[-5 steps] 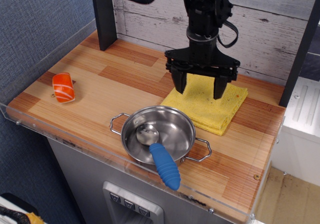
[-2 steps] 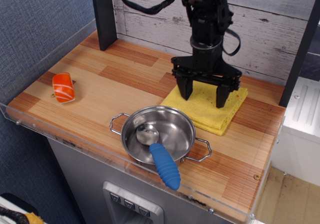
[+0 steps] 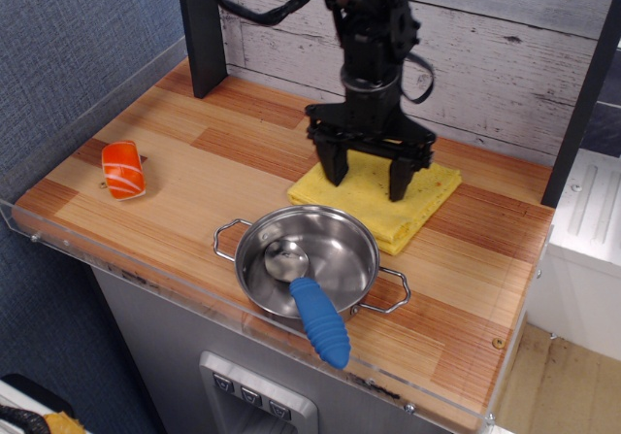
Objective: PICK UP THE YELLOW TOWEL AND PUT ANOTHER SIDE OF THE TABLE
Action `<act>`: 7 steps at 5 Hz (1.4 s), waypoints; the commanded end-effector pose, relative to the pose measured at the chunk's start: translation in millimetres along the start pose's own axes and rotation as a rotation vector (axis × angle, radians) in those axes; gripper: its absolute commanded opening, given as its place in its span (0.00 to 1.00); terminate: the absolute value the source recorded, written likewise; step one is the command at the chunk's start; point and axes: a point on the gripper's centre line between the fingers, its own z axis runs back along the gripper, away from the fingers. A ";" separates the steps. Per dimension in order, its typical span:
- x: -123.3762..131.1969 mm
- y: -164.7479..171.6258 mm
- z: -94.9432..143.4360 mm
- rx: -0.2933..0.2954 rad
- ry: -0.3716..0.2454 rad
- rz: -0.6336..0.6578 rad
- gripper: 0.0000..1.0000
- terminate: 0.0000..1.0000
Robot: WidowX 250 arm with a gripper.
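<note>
The yellow towel (image 3: 424,197) lies folded on the wooden table (image 3: 233,157) at the back right, just behind the steel pot. My gripper (image 3: 367,175) stands upright over the towel's middle. Its two black fingers (image 3: 335,165) are spread wide, with the tips down on or in the cloth. No fold shows pinched between them. The arm hides part of the towel's back edge.
A steel pot (image 3: 335,245) holding a blue-handled spoon (image 3: 319,323) stands at the front, touching the towel's front edge. An orange-and-white sushi piece (image 3: 123,169) lies at the left. A black post (image 3: 202,26) stands at the back left. A clear acrylic rim (image 3: 146,277) runs along the front.
My gripper has moved left across the table. The yellow towel has shifted left with it, its front corner now closer to the pot.
</note>
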 end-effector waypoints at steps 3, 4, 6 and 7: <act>14.7 76.9 -2.2 0.081 -0.045 0.090 1.00 0.00; 15.1 96.8 -1.7 0.102 -0.052 0.116 1.00 0.00; 20.3 116.8 5.7 0.107 -0.075 0.154 1.00 0.00; 24.0 116.3 9.0 0.096 -0.090 0.151 1.00 0.00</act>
